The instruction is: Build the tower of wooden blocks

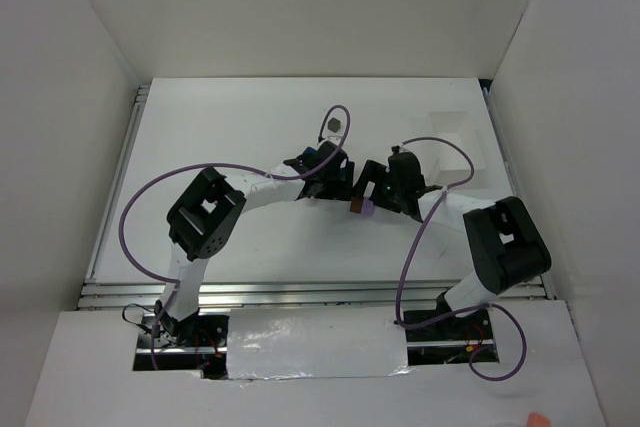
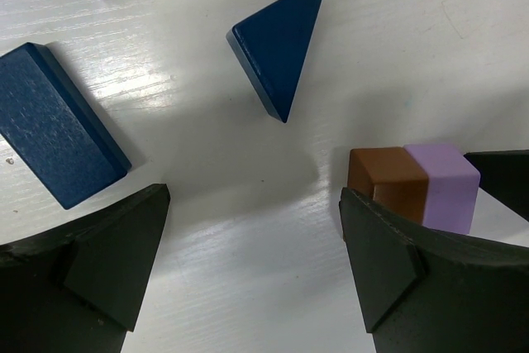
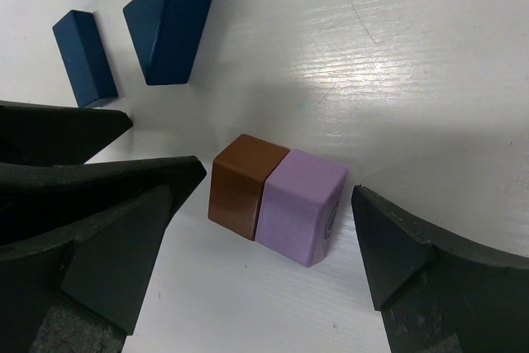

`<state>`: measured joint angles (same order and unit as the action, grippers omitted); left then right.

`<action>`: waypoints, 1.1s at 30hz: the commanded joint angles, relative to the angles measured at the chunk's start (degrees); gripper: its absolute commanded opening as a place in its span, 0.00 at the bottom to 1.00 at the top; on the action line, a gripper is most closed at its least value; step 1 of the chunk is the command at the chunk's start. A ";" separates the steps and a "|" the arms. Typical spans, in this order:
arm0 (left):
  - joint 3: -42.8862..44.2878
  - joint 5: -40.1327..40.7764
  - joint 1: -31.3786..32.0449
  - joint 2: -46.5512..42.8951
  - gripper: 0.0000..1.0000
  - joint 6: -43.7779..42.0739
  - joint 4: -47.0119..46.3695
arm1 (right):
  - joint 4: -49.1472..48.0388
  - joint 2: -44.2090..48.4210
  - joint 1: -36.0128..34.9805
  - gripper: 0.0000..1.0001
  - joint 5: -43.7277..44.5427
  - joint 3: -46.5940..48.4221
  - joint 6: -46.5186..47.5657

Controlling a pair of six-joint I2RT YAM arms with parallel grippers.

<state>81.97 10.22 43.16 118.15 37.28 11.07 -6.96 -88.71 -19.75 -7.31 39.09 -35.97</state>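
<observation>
Top external view showed us the white table (image 1: pixel 220 127), with both arms meeting near its middle. We judged the tower as hardly begun, because nothing was stacked. The long blue block (image 2: pixel 54 126) and the blue triangle (image 2: pixel 281 43) lay flat and apart. The brown block (image 3: pixel 240 183) and the lavender block (image 3: pixel 297 204) stood touching side by side, a likely base. A small grey block (image 1: pixel 334 126) sat alone further back. The right claw (image 3: pixel 274 188) was spread wide around the pair, with a gap on each side, grasping nothing. The left claw (image 2: pixel 254 204) was also released and empty, with the pair just beside its right finger.
</observation>
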 commanded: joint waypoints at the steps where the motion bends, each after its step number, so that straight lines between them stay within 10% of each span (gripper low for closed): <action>1: 0.29 -5.47 1.58 2.53 0.99 0.34 -0.53 | -4.90 -1.12 -1.79 1.00 -4.81 2.66 -0.60; 33: 0.29 -7.41 1.84 2.79 0.99 0.08 -2.02 | -6.75 -1.03 -1.52 1.00 -6.93 2.39 -1.04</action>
<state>81.97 10.63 43.16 118.24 35.97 11.25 -8.08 -89.43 -19.70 -8.67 39.40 -35.90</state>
